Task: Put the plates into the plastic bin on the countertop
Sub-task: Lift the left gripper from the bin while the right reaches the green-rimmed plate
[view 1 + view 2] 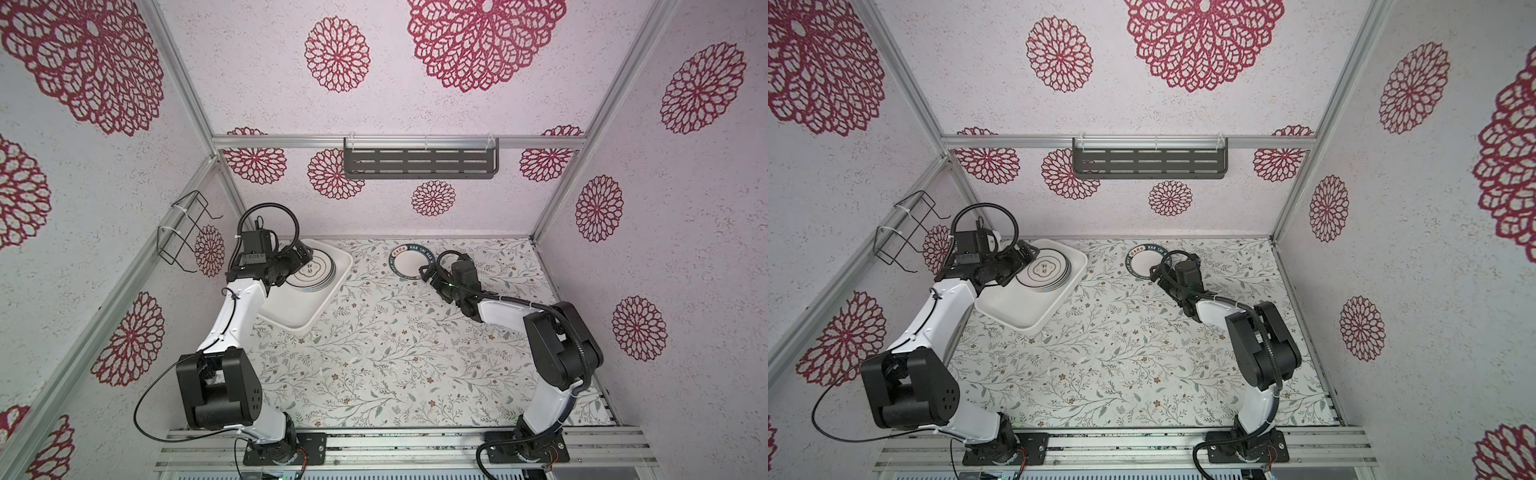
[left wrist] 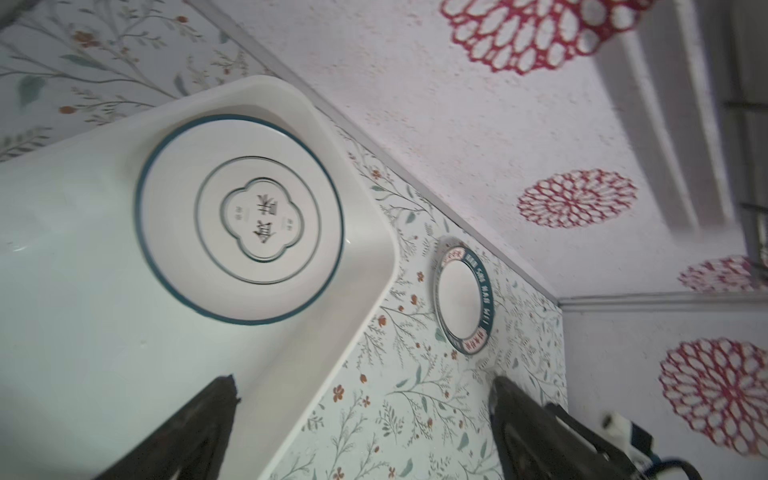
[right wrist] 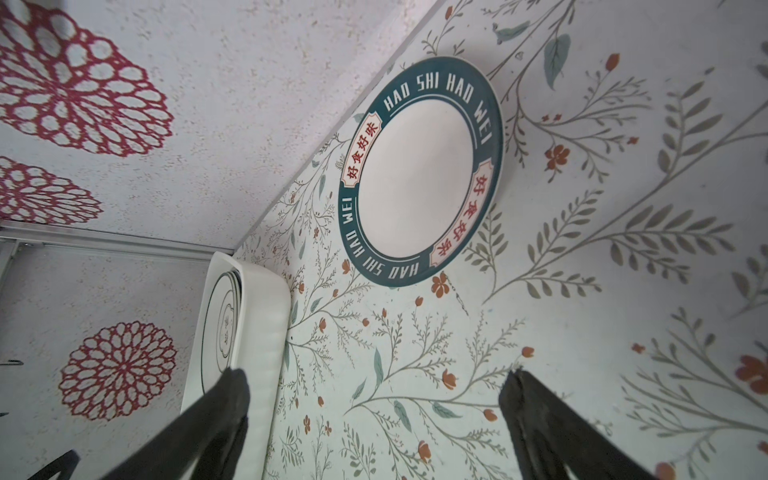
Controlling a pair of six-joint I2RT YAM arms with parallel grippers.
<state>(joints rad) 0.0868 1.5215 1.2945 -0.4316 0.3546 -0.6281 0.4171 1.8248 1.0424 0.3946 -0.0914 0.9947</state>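
A stack of plates [image 1: 312, 270] [image 1: 1047, 270] with thin dark rings and a centre mark lies in the far end of the white plastic bin [image 1: 291, 309] [image 1: 1017, 309] on the left of the countertop [image 1: 395, 353]. My left gripper [image 1: 293, 266] [image 2: 362, 380] hovers open and empty beside the stack [image 2: 241, 220], over the bin [image 2: 75, 332]. One plate with a teal lettered rim [image 1: 411, 261] [image 1: 1144, 259] [image 3: 419, 174] lies flat on the countertop near the back wall. My right gripper [image 1: 430, 272] [image 3: 376, 374] stands open just short of it, holding nothing.
A dark slotted shelf [image 1: 419, 164] hangs on the back wall and a black wire rack [image 1: 185, 232] on the left wall. The bin sits at an angle close to the left wall. An aluminium rail [image 1: 399, 444] with both arm bases runs along the front edge.
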